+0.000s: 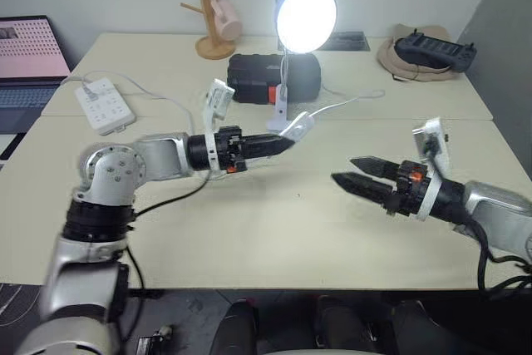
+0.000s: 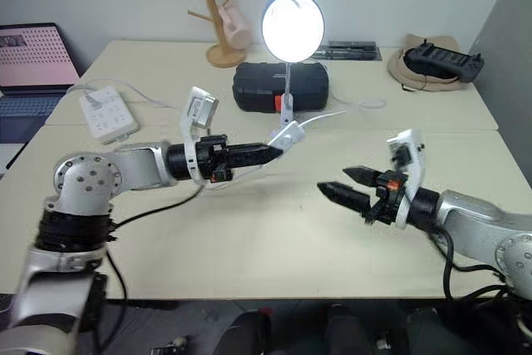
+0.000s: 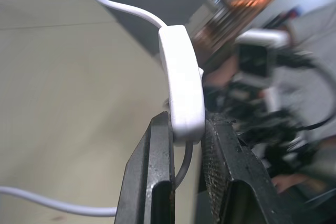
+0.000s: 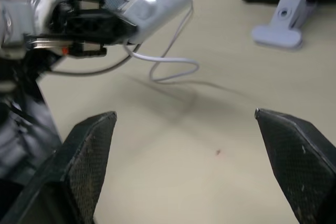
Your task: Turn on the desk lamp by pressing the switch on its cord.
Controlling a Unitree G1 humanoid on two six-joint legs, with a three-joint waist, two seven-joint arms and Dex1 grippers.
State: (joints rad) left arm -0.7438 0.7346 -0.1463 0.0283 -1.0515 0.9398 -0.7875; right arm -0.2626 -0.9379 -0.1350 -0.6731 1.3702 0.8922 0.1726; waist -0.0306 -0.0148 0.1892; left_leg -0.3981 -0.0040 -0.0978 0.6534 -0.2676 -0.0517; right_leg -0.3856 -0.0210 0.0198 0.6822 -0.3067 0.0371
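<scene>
Your wide beige table (image 1: pixel 249 239) carries the whole scene. Beyond your left gripper stands the small desk lamp with a blue dome shade and round white bulb (image 1: pixel 305 14); you will note that the bulb is lit. The lamp's white base (image 1: pixel 279 115) sits just past that gripper's tips, in front of a black rectangular case (image 1: pixel 258 76). Your left gripper (image 1: pixel 287 140) is raised above the table with its fingers pressed onto the small white oblong plastic switch (image 3: pixel 182 85), pinching its lower end. The thin white cord (image 4: pixel 173 69) loops down from the switch. Your right gripper (image 1: pixel 349 170) hangs near, apart from the switch, fingers spread wide around nothing.
</scene>
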